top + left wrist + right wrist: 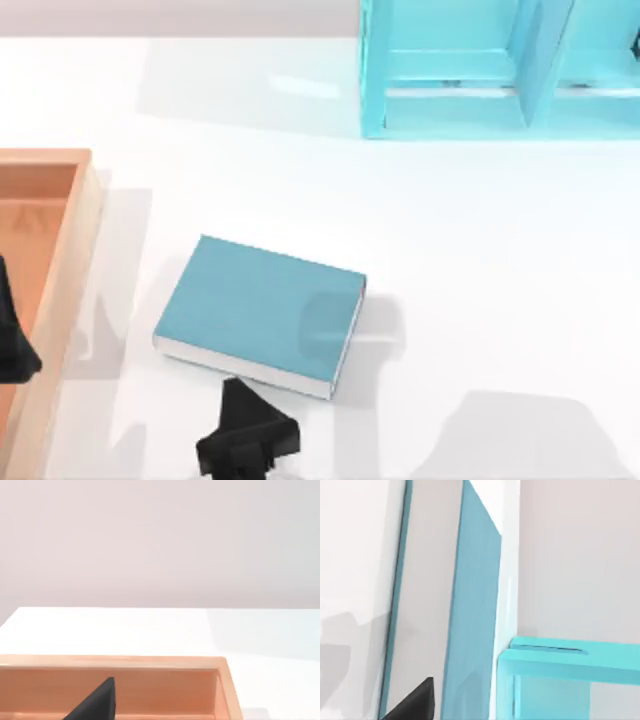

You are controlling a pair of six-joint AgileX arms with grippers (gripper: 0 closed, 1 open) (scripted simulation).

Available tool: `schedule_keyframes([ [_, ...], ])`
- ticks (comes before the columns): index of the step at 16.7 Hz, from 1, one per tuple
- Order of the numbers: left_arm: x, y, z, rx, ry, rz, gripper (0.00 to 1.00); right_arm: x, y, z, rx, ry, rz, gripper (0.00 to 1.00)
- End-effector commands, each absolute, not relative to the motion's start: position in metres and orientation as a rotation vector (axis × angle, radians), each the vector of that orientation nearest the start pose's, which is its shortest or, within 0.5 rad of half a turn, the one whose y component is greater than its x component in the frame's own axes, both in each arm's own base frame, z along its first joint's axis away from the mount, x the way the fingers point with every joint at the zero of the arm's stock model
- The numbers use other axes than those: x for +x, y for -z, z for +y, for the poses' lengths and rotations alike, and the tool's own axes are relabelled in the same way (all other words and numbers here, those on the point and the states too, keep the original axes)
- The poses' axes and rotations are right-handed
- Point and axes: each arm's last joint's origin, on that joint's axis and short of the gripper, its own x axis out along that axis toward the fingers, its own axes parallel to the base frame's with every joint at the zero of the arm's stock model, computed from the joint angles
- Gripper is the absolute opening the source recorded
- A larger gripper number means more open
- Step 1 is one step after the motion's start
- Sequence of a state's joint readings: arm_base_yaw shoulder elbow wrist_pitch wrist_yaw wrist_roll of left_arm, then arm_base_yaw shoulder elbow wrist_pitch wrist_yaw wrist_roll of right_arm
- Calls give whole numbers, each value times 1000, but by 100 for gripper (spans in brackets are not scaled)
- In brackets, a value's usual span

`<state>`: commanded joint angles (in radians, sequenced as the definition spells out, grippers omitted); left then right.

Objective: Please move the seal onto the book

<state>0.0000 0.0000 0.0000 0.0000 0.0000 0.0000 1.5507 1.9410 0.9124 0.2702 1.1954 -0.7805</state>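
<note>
The book (255, 305) lies flat on the white table, left of centre, teal cover up and white page edges facing the front. My right gripper (247, 435) hovers just in front of the book's front edge, near the table's front. In the right wrist view the book (472, 620) stands close by, with a black part of the right gripper (412, 705) at the picture's edge. The seal is hidden. My left gripper (12, 340) sits at the far left over the wooden tray.
A wooden tray (75, 230) runs along the left edge; the left wrist view looks over its rim (150, 662). A light-blue shelf unit (450, 110) stands at the back right, also seen as the shelf (560, 660) beyond the book.
</note>
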Motion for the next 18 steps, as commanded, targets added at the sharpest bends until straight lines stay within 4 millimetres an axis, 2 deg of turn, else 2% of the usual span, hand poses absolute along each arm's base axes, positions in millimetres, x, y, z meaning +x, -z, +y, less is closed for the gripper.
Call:
schedule_keyframes([
  [4, 106, -160, -1, 0, 0, 0, 100, 43, -117, 352, -1495, -412, 14, 100],
  [6, 106, -160, -1, 0, 0, 0, 100, 61, -129, 340, -1435, -411, 54, 100],
  [8, 106, -160, -1, 0, 0, 0, 100, 88, -147, 318, -1337, -400, 113, 100],
  [10, 106, -160, -1, 0, 0, 0, 100, 118, -169, 284, -1202, -375, 176, 100],
  [13, 106, -160, -1, 0, 0, 0, 100, 151, -202, 212, -935, -316, 235, 100],
  [15, 106, -160, -1, 0, 0, 0, 100, 158, -218, 158, -736, -263, 234, 100],
  [18, 106, -160, -1, 0, 0, 0, 100, 146, -223, 84, -458, -164, 179, 100],
])
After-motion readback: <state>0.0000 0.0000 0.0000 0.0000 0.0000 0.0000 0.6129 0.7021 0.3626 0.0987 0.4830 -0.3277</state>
